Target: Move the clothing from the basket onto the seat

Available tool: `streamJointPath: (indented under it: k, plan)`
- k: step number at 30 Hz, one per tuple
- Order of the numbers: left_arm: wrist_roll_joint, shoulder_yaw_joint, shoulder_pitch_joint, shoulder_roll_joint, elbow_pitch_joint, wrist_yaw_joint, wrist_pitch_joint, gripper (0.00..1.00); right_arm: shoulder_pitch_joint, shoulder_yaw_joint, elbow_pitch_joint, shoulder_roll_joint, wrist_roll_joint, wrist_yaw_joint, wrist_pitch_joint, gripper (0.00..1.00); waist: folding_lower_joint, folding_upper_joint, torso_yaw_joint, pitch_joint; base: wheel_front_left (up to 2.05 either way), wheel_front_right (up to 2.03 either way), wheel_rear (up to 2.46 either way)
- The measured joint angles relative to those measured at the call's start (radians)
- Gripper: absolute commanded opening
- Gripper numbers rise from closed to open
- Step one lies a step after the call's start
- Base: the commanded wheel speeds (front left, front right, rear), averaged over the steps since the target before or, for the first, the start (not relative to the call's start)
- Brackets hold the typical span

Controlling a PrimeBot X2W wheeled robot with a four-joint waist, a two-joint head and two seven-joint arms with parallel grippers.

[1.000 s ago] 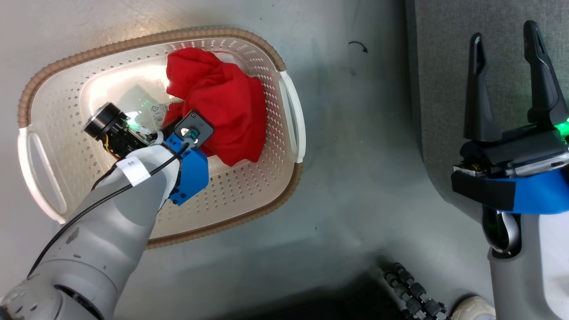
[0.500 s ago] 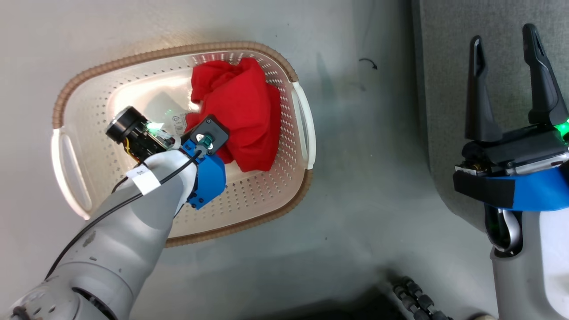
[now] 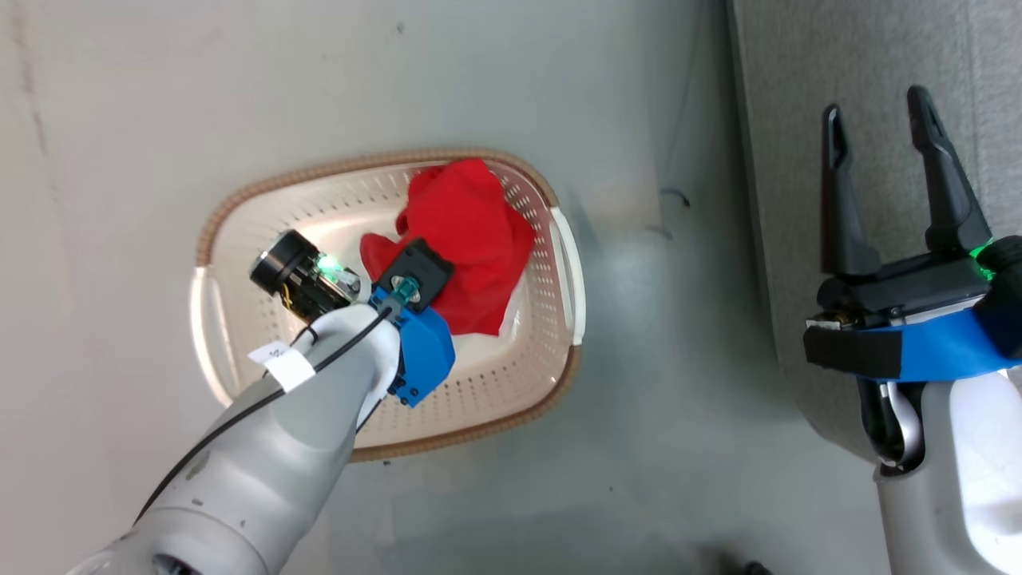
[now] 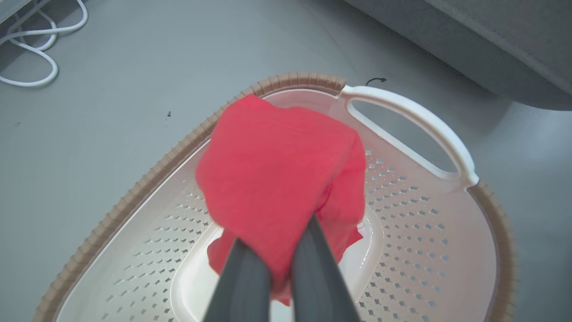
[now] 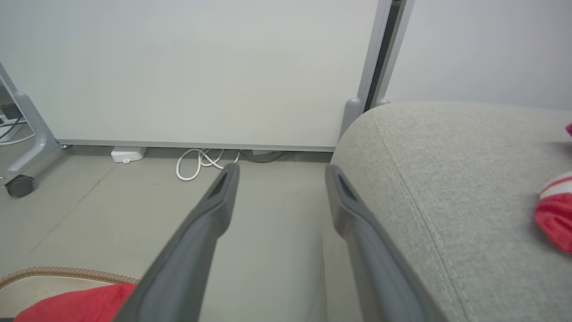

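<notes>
Left gripper (image 4: 277, 243) clamps the red clothing (image 4: 277, 170) above the basket (image 4: 295, 80) so you can swing it to the seat (image 3: 798, 72); right gripper (image 3: 876, 108) hangs spread wide, empty.

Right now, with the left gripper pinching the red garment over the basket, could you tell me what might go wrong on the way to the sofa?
1. The left gripper pinches only a fold of the red garment, so the bunch may slip out mid-carry.
2. Low-hanging cloth could snag the white handle of the basket on the sofa side and drag it.
3. The right gripper, open over the sofa edge, may sit in the transfer path.
</notes>
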Motion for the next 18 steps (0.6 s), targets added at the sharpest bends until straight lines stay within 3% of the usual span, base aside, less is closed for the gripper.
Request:
streamJointPath:
  k: [18]
  plan:
    - [0.038,0.181,0.203,0.062,-0.322,0.025,0.0,0.0,0.113,0.007,0.107,-0.009,0.013,0.0,0.0,1.0,-0.0002,0.0,0.066,-0.317,0.0,0.0,0.0]
